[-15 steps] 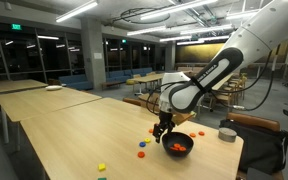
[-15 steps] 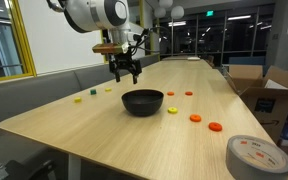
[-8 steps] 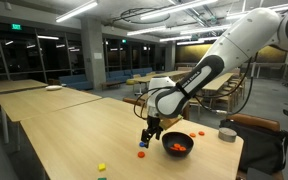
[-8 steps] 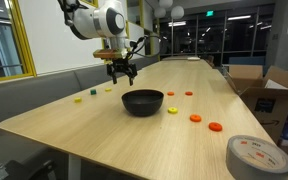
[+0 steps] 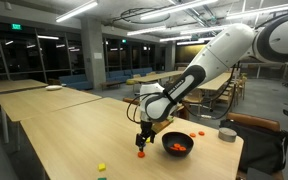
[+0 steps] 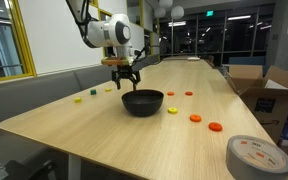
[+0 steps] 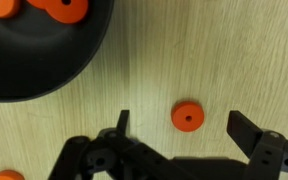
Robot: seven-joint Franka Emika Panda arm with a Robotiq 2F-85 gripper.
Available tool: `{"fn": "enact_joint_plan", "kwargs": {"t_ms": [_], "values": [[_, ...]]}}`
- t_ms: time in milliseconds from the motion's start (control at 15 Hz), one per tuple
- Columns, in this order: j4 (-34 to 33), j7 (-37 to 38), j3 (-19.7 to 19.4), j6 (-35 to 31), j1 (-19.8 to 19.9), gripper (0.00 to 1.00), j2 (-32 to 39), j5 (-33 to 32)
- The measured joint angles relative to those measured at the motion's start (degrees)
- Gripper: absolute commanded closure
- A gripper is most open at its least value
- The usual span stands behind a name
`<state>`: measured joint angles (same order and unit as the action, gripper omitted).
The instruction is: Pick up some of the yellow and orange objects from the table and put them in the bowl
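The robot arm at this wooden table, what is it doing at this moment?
A single robot arm is gathering small orange and yellow pieces into the black bowl. Its gripper is open and hangs low over the table, just beside the bowl. In the wrist view one orange piece lies on the wood between the two fingers, not yet grasped. A few orange pieces already lie in the bowl, and loose pieces are scattered on the table.
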<state>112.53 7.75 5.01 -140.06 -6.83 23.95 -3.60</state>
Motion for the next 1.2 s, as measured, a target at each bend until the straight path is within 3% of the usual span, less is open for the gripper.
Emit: {"fn": "enact_joint_plan", "kwargs": {"t_ms": [600,1200], "values": [[-5.8,-0.1,-0.4,1.1,-0.3,0.0,6.6,-0.4],[-7.7,-0.1,-0.5,1.1,-1.2,0.0,8.4,-0.4]]}}
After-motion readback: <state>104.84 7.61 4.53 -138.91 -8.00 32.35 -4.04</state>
